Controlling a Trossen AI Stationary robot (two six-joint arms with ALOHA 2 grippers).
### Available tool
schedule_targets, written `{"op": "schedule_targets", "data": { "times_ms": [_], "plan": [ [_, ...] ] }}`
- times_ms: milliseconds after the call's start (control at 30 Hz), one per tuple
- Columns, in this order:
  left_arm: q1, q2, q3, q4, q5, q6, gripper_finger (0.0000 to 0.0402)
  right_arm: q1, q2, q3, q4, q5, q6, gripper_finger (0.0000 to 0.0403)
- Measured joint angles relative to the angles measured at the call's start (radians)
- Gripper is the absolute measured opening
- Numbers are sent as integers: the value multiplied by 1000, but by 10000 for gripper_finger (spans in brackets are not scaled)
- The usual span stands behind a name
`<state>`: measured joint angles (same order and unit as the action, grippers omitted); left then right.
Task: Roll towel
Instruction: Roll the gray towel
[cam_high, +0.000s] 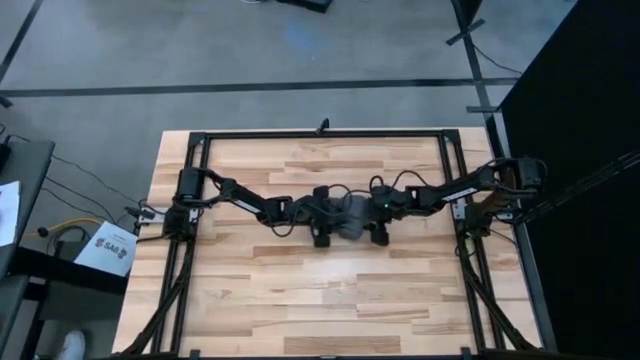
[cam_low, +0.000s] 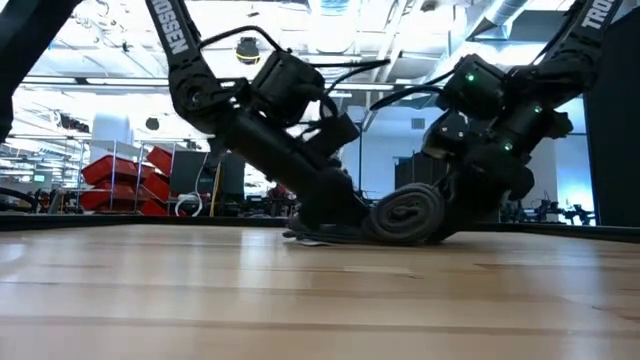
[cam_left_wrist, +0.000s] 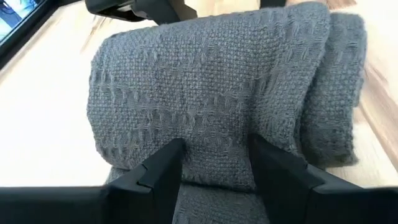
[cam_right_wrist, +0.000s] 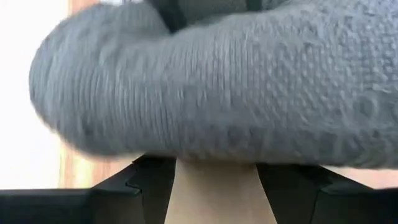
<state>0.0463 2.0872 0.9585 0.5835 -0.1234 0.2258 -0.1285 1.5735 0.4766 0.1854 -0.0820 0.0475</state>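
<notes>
Left tool (cam_high: 322, 222) lowered onto the towel (cam_high: 350, 215) at mid-desk, fingers (cam_left_wrist: 158, 174) parted narrowly and straddling a band of the grey weave, seemingly to pin the loose flat end while the roll was formed. Right tool (cam_high: 380, 222) brought in from the opposite side, fingers (cam_right_wrist: 149, 180) spread moderately with bare wood showing between them and the rolled bulk lying just above, apparently cradling the roll without clamping it. Towel (cam_low: 408, 214) seen from desk level as a tight spiral resting on the desk (cam_low: 300, 300) between both tools, a thin unrolled tail trailing toward the left arm. Judged nearly finished, with only that short tail left to wind in. Risk judged: roll loosening if either support were withdrawn unevenly.
</notes>
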Motion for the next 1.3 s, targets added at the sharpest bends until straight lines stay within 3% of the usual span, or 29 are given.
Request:
{"op": "schedule_targets", "data": {
  "times_ms": [133,300,600,900,1133,1300],
  "plan": [
    [-5,59,36,6,5,-19,173,24,-1,-4,-12,85,34,203],
    [-7,64,56,-1,7,-9,173,27,-18,-2,9,107,-3,203],
    [7,-26,53,-101,19,38,173,12,-103,22,-17,136,-53,203],
    [14,-104,52,-185,19,38,173,18,-38,24,23,134,-64,203],
    [15,-182,53,-348,8,51,173,20,-5,25,45,134,-106,203],
    [17,-309,54,-583,-13,35,173,20,-5,27,71,134,-127,203]
  ]
}}
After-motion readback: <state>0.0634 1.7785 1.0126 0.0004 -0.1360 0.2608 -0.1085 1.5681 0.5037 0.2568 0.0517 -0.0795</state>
